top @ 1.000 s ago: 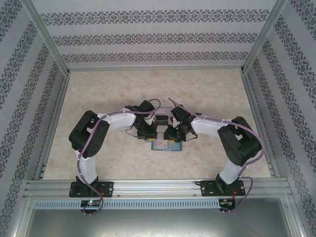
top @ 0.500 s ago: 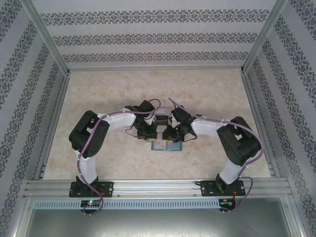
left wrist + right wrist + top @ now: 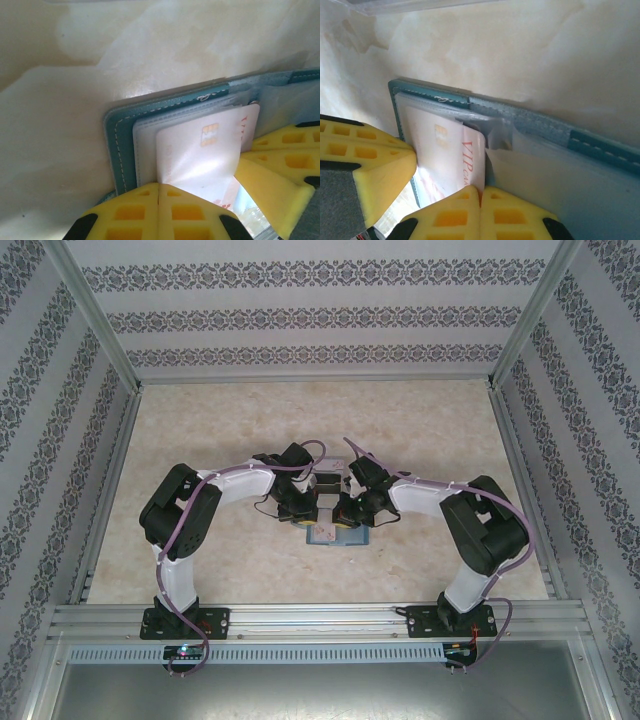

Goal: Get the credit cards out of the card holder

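Left wrist shot: seeing left gripper (image 3: 158,200) pinched shut at the near edge of the open card holder (image 3: 120,150) on the table (image 3: 75,75), can't tell on what. Got right gripper (image 3: 480,205) closed tight on the pale credit card (image 3: 200,150). Mid-pull, probably; next, slide it clear, holder pinned.

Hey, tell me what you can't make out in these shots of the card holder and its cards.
Top view: card holder's back part under both grippers; cards too small to count.
Left wrist view: shut fingers of the left gripper cover the credit card at its near edge; card or sleeve pinched, unclear.
Right wrist view: the right gripper hides the end of the card's print.
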